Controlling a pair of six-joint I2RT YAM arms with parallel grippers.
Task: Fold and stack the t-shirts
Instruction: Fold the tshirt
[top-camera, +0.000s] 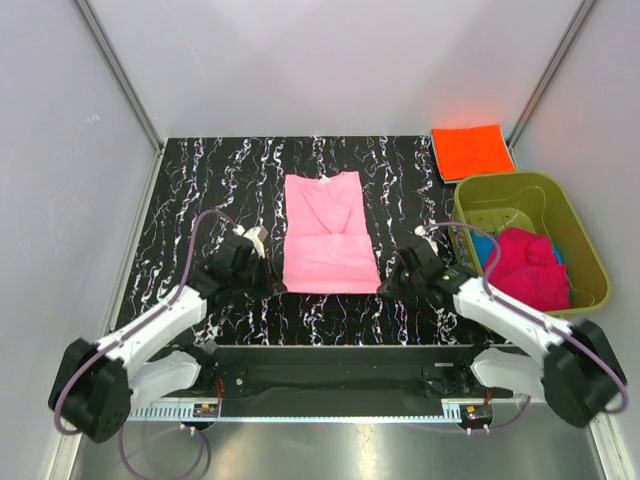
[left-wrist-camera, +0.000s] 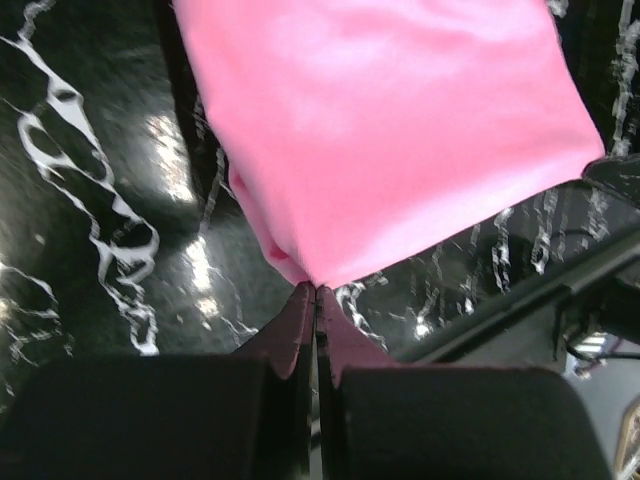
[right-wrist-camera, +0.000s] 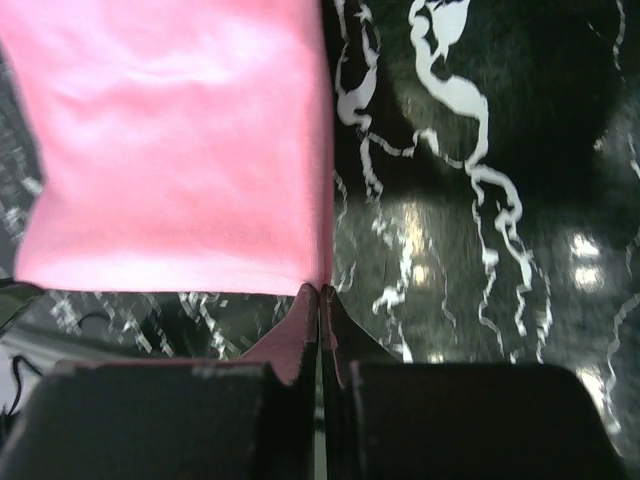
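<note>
The light pink t-shirt (top-camera: 328, 232) lies partly folded, lengthwise, in the middle of the black marbled table. My left gripper (top-camera: 272, 284) is at its near left corner, jaws shut on the corner of the pink fabric (left-wrist-camera: 380, 130). My right gripper (top-camera: 386, 284) is at the near right corner, jaws shut on that corner of the pink shirt (right-wrist-camera: 170, 150). Both grippers sit low at the table. The orange t-shirt (top-camera: 470, 150) lies folded at the far right. The magenta t-shirt (top-camera: 527, 267) and the blue one (top-camera: 484, 247) lie crumpled in the tub.
The olive-green tub (top-camera: 592, 262) stands at the right edge, just right of my right arm. White walls close in the table on three sides. A metal rail (top-camera: 330, 410) runs along the near edge by the arm bases.
</note>
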